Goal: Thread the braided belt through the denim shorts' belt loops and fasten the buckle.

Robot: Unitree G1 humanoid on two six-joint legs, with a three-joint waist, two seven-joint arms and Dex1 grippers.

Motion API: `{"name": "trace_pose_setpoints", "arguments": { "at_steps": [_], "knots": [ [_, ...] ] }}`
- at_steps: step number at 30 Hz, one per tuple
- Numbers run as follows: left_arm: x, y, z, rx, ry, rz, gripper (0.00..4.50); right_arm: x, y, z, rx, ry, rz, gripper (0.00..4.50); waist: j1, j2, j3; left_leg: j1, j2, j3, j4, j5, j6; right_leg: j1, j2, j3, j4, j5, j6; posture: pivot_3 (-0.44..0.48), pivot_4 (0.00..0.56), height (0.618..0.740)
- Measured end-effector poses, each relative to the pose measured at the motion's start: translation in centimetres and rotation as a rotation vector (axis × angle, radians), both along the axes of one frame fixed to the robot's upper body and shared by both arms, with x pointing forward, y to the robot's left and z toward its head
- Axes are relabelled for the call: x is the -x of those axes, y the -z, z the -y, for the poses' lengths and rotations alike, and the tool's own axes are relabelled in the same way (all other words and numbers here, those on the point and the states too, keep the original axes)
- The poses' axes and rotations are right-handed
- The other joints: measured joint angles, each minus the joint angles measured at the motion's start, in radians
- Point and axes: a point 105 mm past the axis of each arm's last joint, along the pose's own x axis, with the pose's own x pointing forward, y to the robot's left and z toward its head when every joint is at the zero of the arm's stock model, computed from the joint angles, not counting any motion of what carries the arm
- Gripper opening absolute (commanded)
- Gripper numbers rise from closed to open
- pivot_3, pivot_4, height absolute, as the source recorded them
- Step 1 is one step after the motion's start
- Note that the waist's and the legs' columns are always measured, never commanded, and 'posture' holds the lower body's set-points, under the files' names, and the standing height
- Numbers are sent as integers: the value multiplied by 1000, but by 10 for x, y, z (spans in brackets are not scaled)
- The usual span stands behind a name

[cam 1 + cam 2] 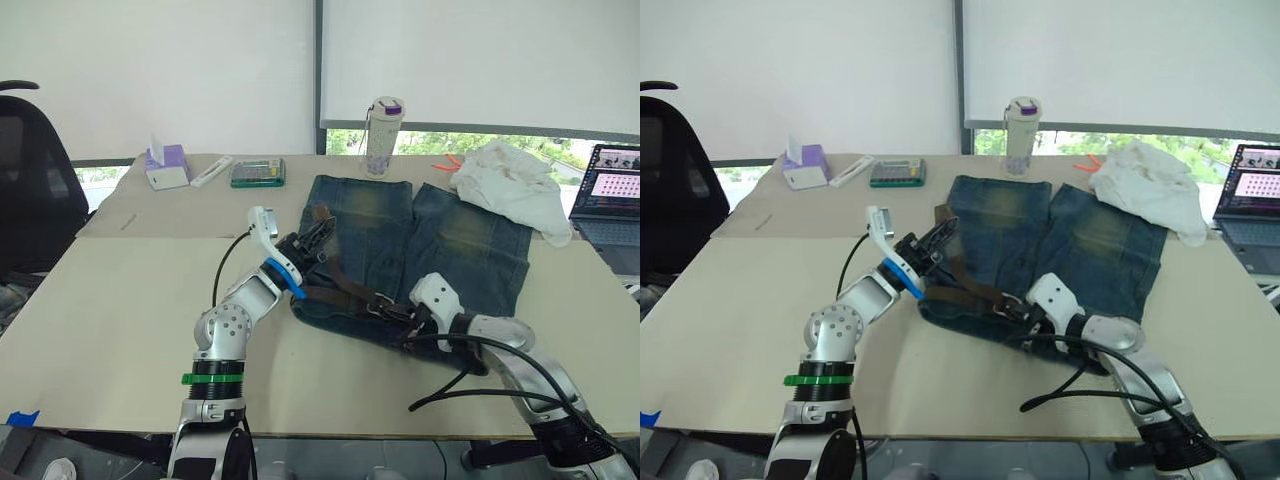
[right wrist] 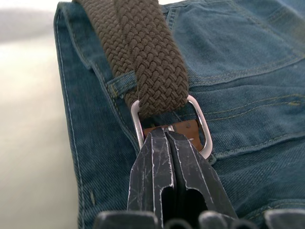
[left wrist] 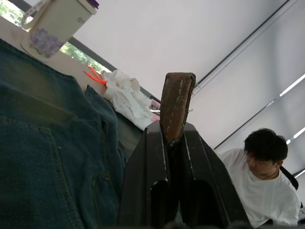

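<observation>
Belt [image 2: 147,67] lies along the shorts' [image 1: 440,240] waistband toward the desk's near edge; your left tool [image 3: 172,138] clamps its leather tip, right tool [image 2: 167,138] pinches the buckle [image 2: 167,125]. Feed the tip squarely, keeping the buckle steady.

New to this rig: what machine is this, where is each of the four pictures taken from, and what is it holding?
A two-armed humanoid robot stands at a table. Two pictures come from its head cameras, looking down; the other two from a camera on each wrist. Denim shorts lie flat with a braided belt along the waistband. The left gripper pinches the belt's leather tip. The right gripper is closed at the silver buckle. Farther back sit a tissue box, a cup, a white cloth and a laptop.
</observation>
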Motion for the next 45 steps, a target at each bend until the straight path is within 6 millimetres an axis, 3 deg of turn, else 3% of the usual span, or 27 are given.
{"name": "trace_pose_setpoints", "arguments": {
  "at_steps": [9,17,23,32,45],
  "knots": [
    [-1,7,-3,-46,-22,-5,0,0,-1,4,3,-10,25,57,0,-1,-1,0,0,0,0,0,0,1,0,0,1,0,0,0,150,740],
    [-9,47,-10,-255,-108,-40,0,0,-15,22,33,-30,54,57,4,-1,0,-1,0,0,0,0,0,0,-1,0,0,0,0,0,150,740],
    [-10,45,-10,-287,-124,2,0,-1,-11,22,32,-45,26,57,4,-1,0,-1,0,0,0,0,0,0,-1,0,0,0,0,0,150,740],
    [-12,48,-15,-337,-164,21,0,-8,-22,4,-41,-90,48,57,3,-1,-1,-2,0,0,0,0,0,-1,-2,0,1,0,0,0,150,740],
    [-12,53,-26,-512,-245,160,0,-23,-15,-3,-105,-189,-64,57,-1,0,-1,-1,0,0,-1,0,0,-1,-2,0,1,0,0,0,150,740]
  ]
}}
